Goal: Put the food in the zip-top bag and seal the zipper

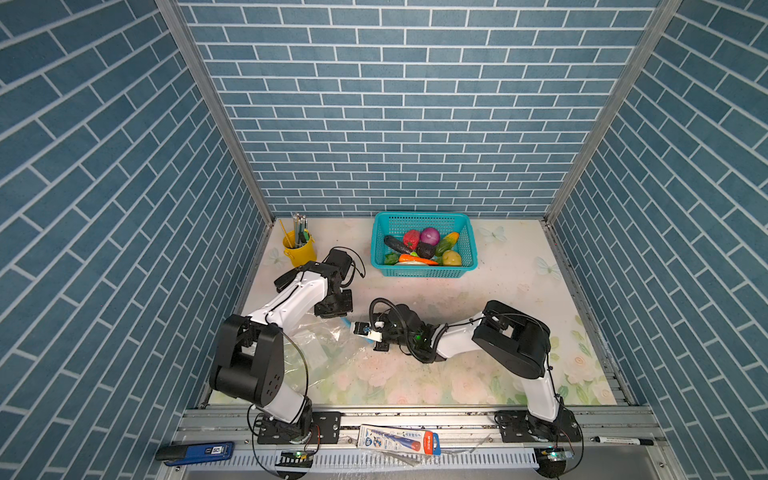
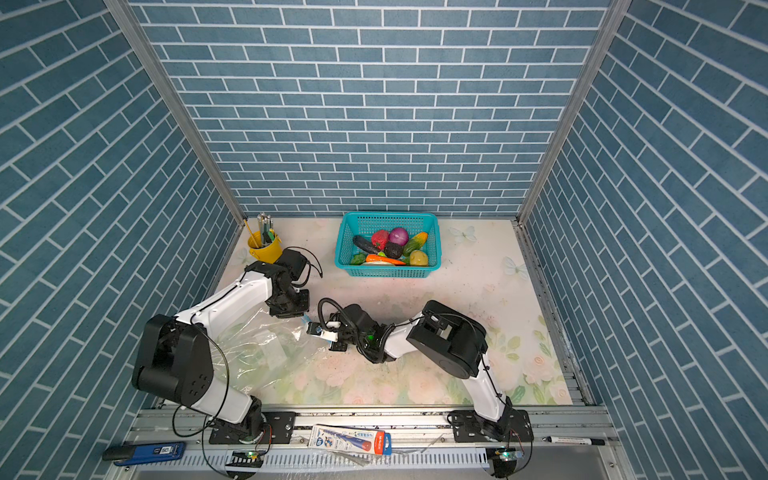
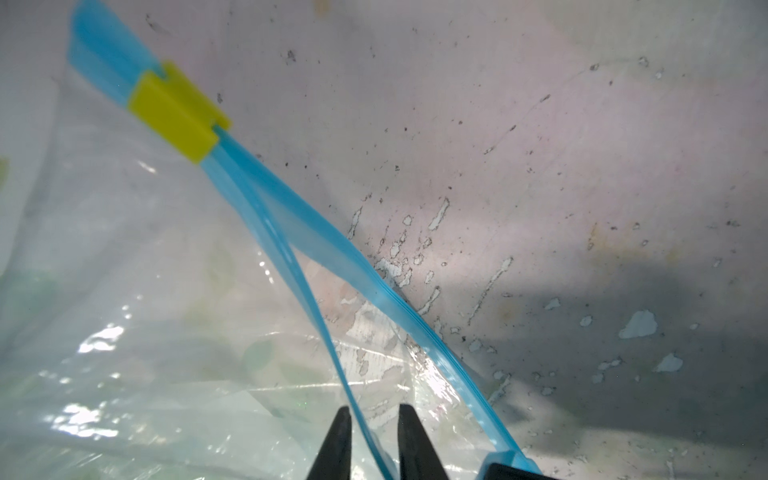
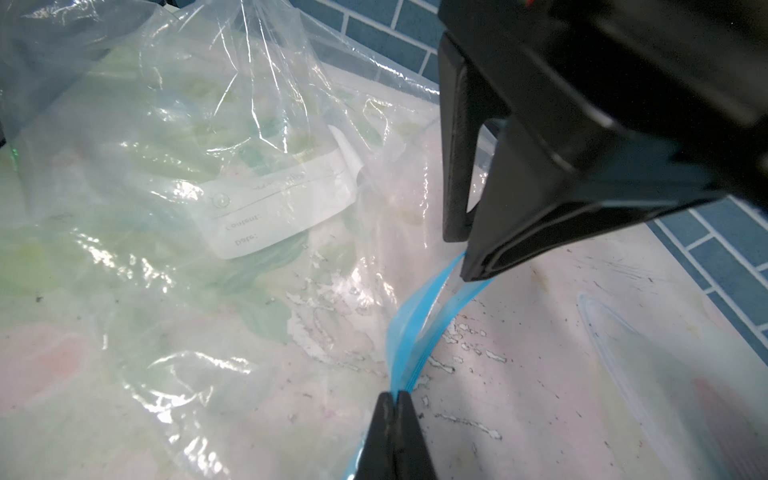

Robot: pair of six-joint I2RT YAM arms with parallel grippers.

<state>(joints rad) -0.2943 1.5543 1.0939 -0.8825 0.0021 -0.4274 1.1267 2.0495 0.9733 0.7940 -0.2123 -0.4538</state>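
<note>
the zip-top bag [image 1: 320, 353] lies crumpled and empty on the near-left part of the table [image 1: 511, 299], with its mouth turned toward the centre. the film is thin, clear, crinkled and very light; expect it to slip, fold and follow any pull rather than hold a shape. do not take hold of the film. take hold of the zipper [image 3: 316, 237], the light-blue strip along the mouth, which looks like the stiffest part. the yellow slider tab [image 3: 176, 112] sits toward the strip's end away from both grippers. the two lips on the grippers' side of it stand apart, so the mouth is unsealed. the left gripper [image 3: 374, 419] straddles one lip only, its jaws drawn in to a narrow gap; whether the lip is pinched cannot be told. just right of it, the right gripper [image 4: 394, 401] is fully closed on the strip where both lips run together. judgement: pulling the lips apart should spread the mouth; pull gently, since the bag has no weight to anchor it. further right and far, the food [image 1: 424, 247] is all in the teal basket [image 1: 428, 272], well apart from the bag; none is bagged yet. the pieces look small and rigid, suited to a grasp across the narrow side.
</note>
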